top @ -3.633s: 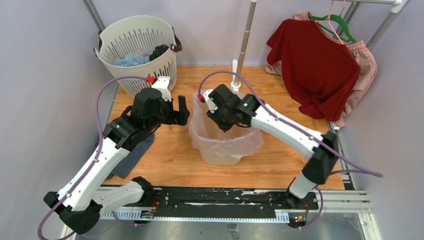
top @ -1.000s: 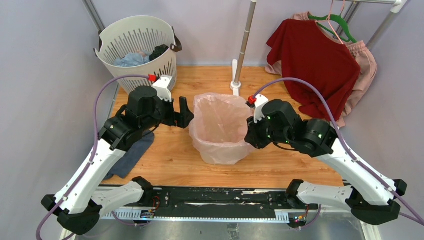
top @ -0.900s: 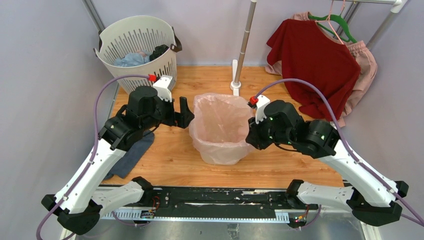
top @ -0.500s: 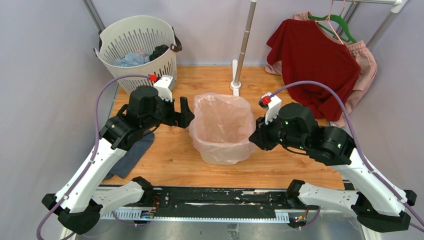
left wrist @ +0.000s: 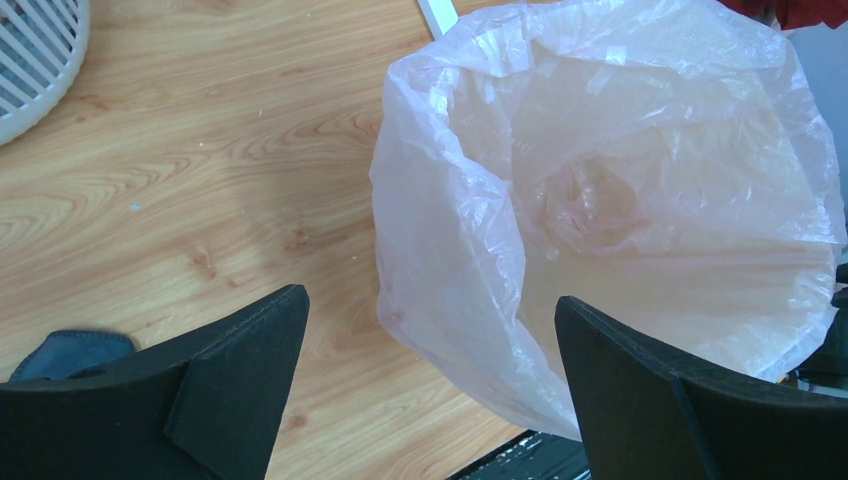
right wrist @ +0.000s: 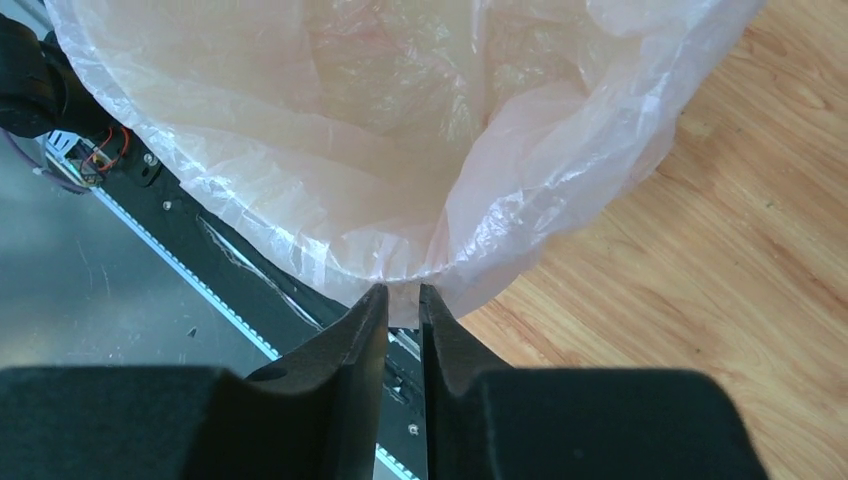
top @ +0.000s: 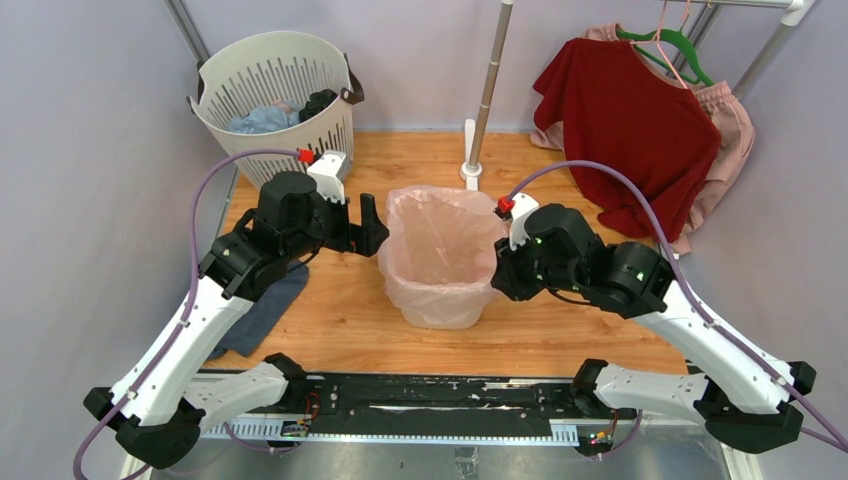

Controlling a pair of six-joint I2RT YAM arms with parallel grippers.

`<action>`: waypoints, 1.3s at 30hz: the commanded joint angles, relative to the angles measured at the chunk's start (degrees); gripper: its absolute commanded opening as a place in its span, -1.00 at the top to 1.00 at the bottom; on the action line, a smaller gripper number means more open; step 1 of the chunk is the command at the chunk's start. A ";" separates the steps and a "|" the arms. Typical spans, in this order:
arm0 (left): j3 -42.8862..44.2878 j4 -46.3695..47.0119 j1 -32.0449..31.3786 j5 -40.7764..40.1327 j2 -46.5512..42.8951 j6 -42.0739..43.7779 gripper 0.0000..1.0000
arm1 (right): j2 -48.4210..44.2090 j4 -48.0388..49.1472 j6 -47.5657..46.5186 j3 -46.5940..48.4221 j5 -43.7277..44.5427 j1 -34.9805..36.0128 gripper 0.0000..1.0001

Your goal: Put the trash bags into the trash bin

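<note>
The light wooden table [top: 350, 320] carries 1 cream-beige plastic trash bin [top: 441, 322] at its middle. The thin translucent pale-pink plastic bag [top: 440, 240] lines the bin and drapes over its rim. The left gripper [left wrist: 425, 305], unmoved just left of the bin, is spread wide and empty. The right gripper [right wrist: 404, 292] drew off rightward and has returned to the right rim. Its jaws are nearly closed at the overhang, and I cannot tell whether film is pinched. The bag looks seated, with tidying left.

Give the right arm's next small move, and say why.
Probably tug the trash bag hem a little down on that side. The right pincer sits nearly shut at the hem, where the film bunches loosely, while the left pincer hangs wide open on the bag's other side.
</note>
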 commanded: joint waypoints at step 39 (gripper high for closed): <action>3.86 2.03 0.38 -1.15 9.87 2.09 -1.00 | 24.04 -4.22 -8.45 17.41 9.15 -14.73 -0.03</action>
